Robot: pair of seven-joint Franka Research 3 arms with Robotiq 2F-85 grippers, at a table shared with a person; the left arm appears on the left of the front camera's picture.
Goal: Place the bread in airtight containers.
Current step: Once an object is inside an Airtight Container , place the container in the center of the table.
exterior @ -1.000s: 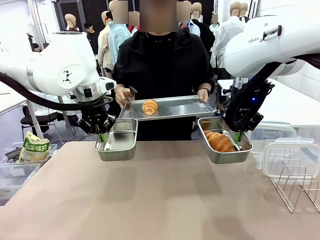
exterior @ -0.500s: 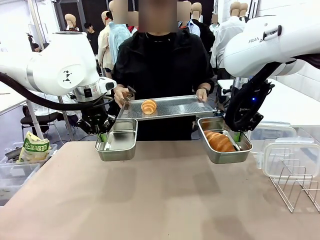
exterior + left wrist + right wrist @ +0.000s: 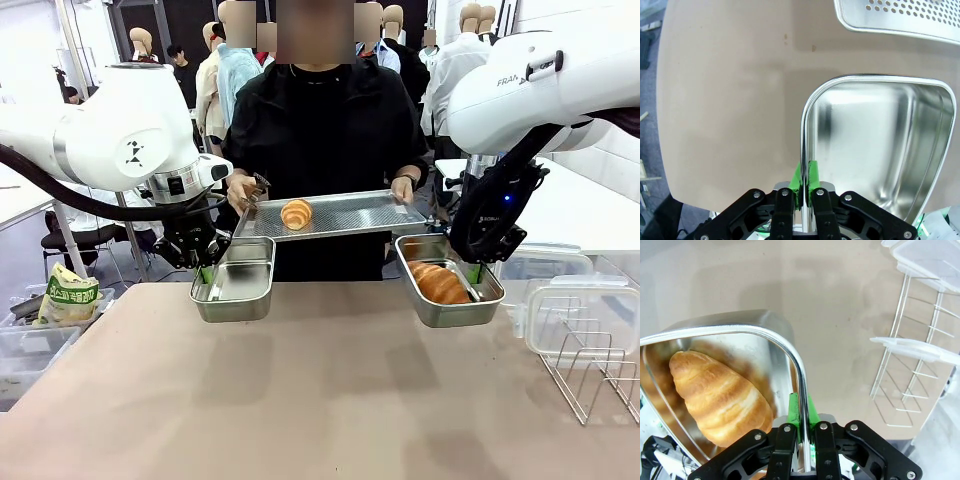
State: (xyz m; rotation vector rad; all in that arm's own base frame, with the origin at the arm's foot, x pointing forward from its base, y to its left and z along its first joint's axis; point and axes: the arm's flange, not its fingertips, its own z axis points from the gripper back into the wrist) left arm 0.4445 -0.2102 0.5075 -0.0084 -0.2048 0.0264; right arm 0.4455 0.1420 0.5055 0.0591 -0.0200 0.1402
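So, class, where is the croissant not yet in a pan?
In the front view the croissant lies left of centre on the perforated tray that the person holds, just beyond the empty pan.

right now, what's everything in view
croissants: two, golden, one on the perforated tray, one in the right steel pan
left steel pan: one, silver, empty, far edge of table
right steel pan: one, silver, same edge
perforated tray: one, silver, behind the pans
clear plastic containers: several, far right and far left
wire rack: one, silver, near right
printed bag: one, yellow-green, far left
person's hands: two, holding the tray's ends
left fingers: black, green pads, shut on left steel pan's rim
right fingers: same, shut on right steel pan's rim
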